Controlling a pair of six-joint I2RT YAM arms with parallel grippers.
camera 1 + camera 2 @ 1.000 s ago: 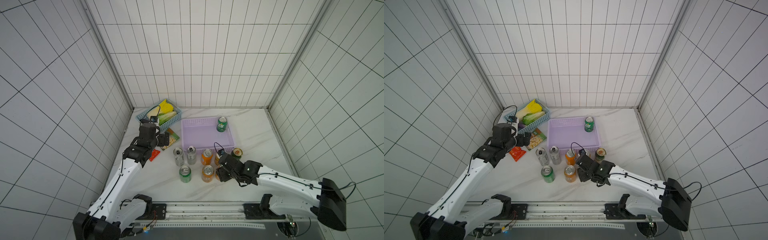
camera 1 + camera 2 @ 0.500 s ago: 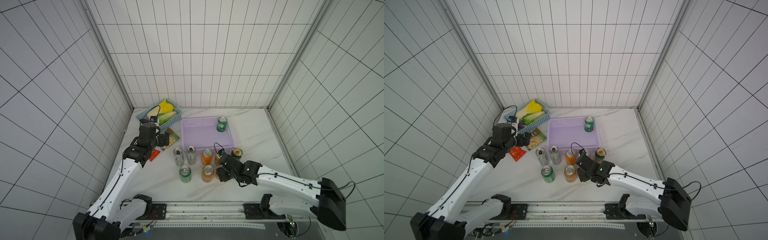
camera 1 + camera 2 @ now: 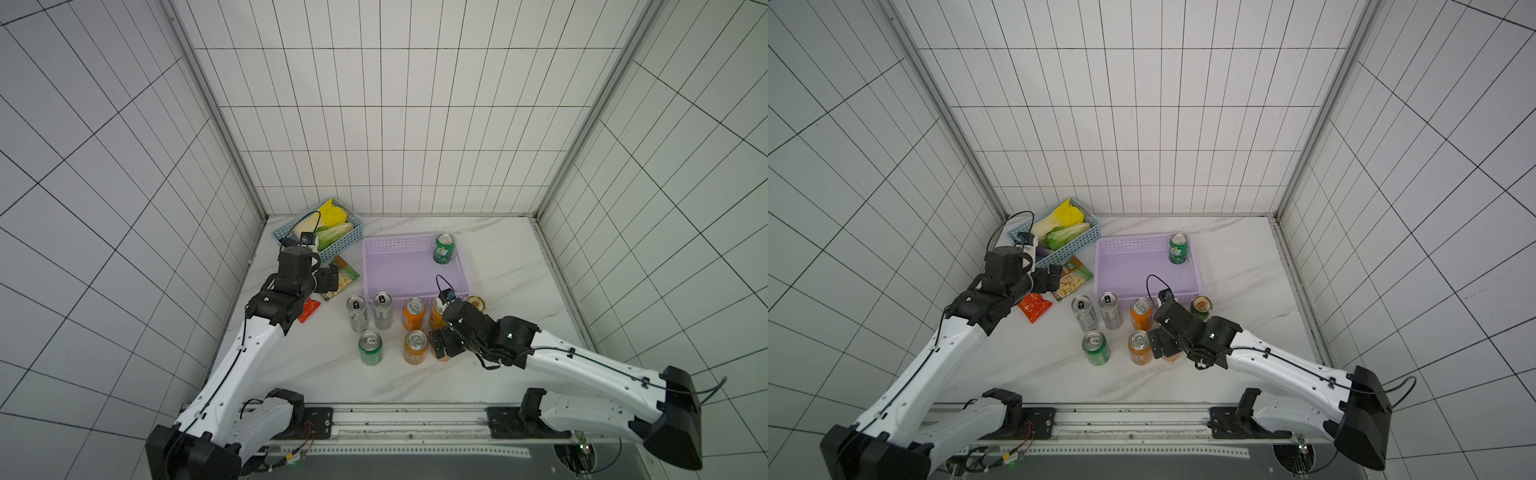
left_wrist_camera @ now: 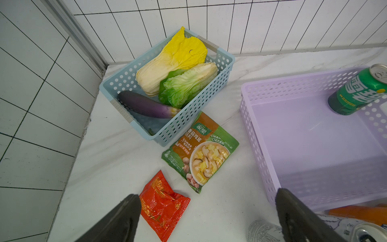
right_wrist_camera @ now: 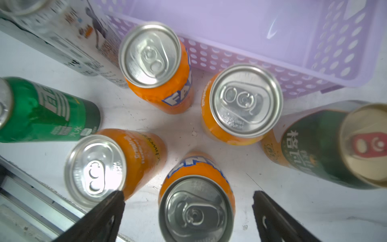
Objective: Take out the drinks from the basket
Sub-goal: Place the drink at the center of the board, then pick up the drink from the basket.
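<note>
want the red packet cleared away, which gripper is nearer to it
Left. The left gripper hovers right beside the red packet, fingers open; the right gripper is far off, over an orange can.

Lilac basket (image 3: 399, 270), one green can (image 3: 444, 249) upright in its far corner, eight other cans (image 3: 414, 345) upright just outside

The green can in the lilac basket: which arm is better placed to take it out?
Probably the right: the green can stands at the lilac basket's right side, and the right fingers are open. The left fingers must cross the basket.
</note>
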